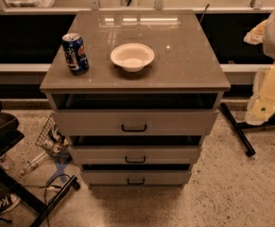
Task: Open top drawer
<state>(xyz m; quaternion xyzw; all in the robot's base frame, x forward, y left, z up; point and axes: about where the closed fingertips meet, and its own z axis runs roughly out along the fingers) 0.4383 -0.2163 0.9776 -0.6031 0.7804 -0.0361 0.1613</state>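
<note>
The top drawer [80, 122] is the widest of three grey-beige drawers in a cabinet, just under the cabinet's top. Its flat front has a small dark bail handle [133, 127] at the centre. A dark gap shows between the cabinet top and the drawer front, and none of the interior shows. My gripper [256, 32] is at the far right edge, on the pale arm [274, 84], well to the right of the cabinet and apart from the handle.
A blue soda can [75, 53] and a white bowl [132, 56] stand on the cabinet top [184, 65]. Two narrower drawers [135, 154] [135, 176] sit below. A wire basket with bottles [52, 138] is at the lower left, and a dark bar [237, 129] lies on the floor at the right.
</note>
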